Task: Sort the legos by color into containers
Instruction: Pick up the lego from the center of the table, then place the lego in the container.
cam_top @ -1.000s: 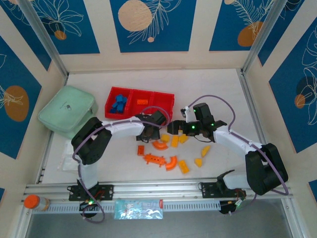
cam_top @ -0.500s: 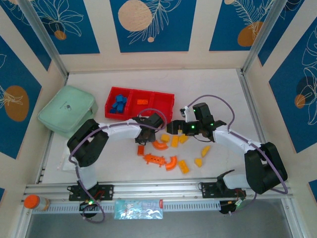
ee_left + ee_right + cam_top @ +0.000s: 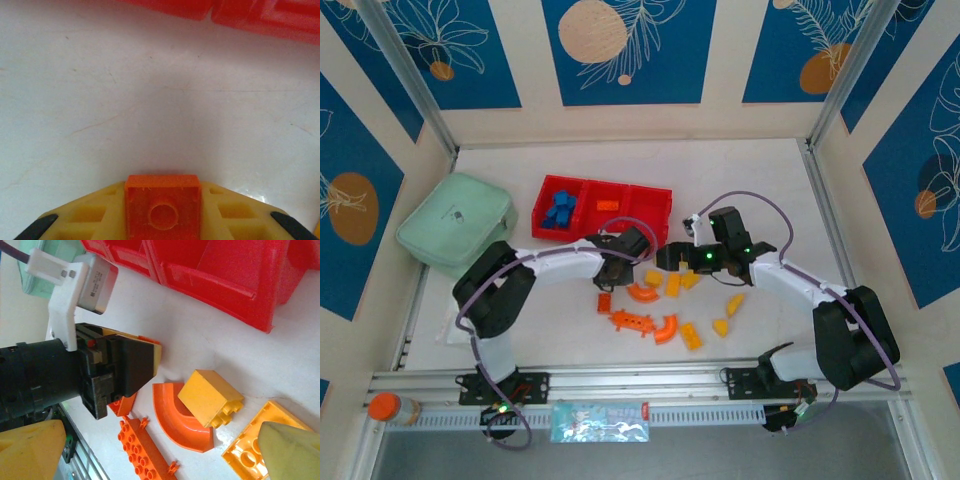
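Sorting is partway: the tray [image 3: 660, 190] holds about four blue bricks [image 3: 559, 211] in its left bin and one orange brick [image 3: 607, 205] in the middle, the right bin bare. Four orange bricks [image 3: 642, 293] and about six yellow bricks [image 3: 691, 336] lie loose on the counter [image 3: 770, 180] near the tray. The left end effector [image 3: 613, 270] grips a fifth orange one [image 3: 162, 202], and the right end effector [image 3: 672, 258] gapes open.

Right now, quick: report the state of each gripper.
Left gripper: closed on an orange brick.
Right gripper: open, holding nothing.
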